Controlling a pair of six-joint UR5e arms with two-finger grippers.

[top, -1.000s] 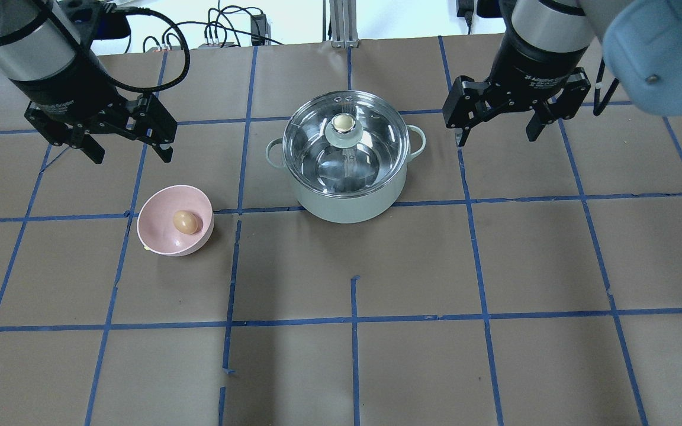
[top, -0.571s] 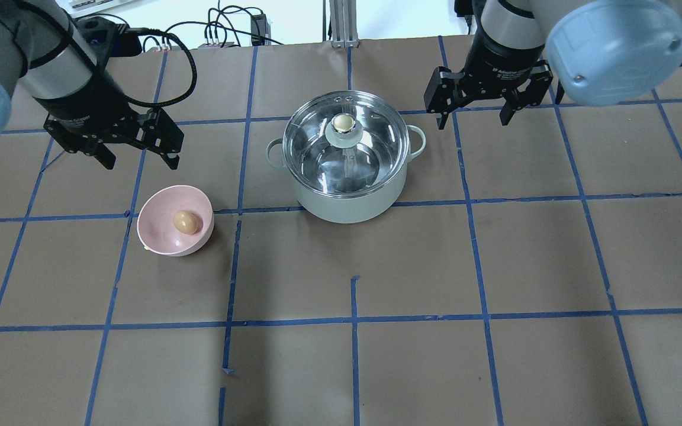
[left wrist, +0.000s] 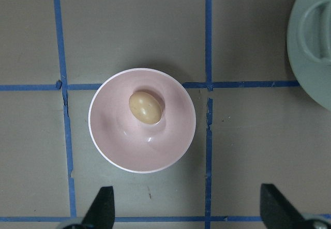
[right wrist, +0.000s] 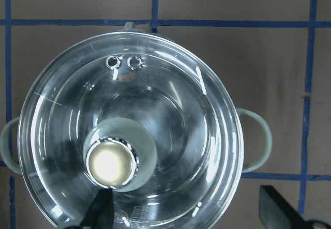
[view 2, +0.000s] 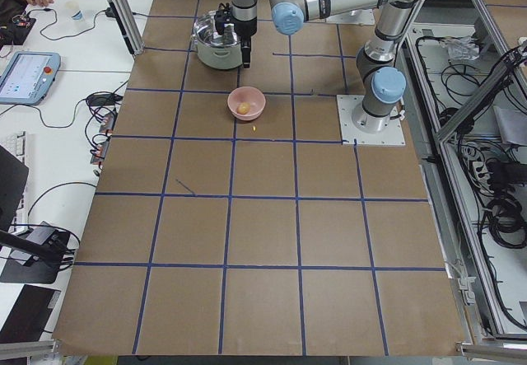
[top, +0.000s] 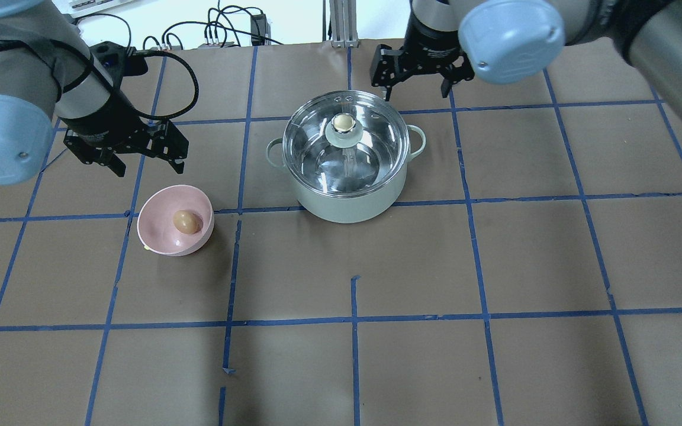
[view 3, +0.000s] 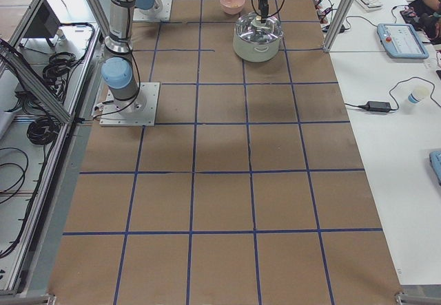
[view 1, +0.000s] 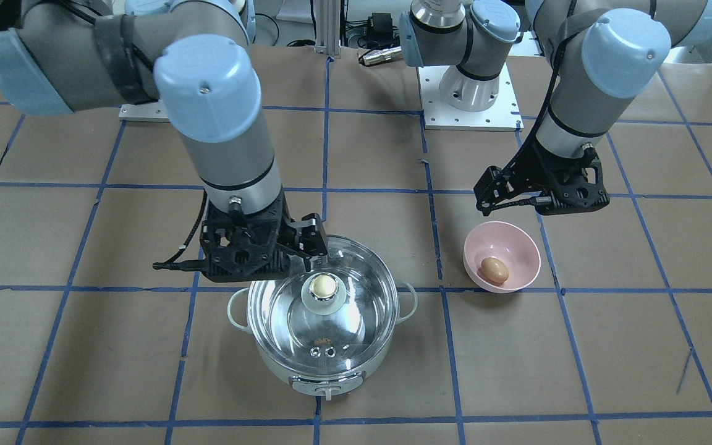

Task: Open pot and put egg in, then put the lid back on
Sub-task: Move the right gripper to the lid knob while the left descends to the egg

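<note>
The pot (top: 347, 198) stands mid-table with the glass lid (top: 370, 148) on it, its gold-capped knob (top: 344, 123) upright. The egg (top: 187, 222) lies in a pink bowl (top: 154, 234) to the pot's left. My left gripper (top: 148, 170) is open and empty, hovering just behind the bowl; its wrist view shows the egg (left wrist: 145, 107) below. My right gripper (top: 416, 93) is open and empty above the pot's far right rim. The right wrist view looks down on the lid (right wrist: 170, 100) and the knob (right wrist: 110, 166), which lies off to the left of the gripper (right wrist: 189, 213).
Brown paper with a blue tape grid covers the table (top: 353, 355). Cables (top: 222, 35) lie along the far edge. The arm's mounting plate (view 1: 470, 114) sits behind the pot in the front-facing view. The pot's switch tab (view 1: 325, 389) faces away from me.
My right gripper has moved left, from beside the pot to above its far rim. My left gripper has shifted slightly right and toward the bowl. Pot, lid and egg have not moved.
</note>
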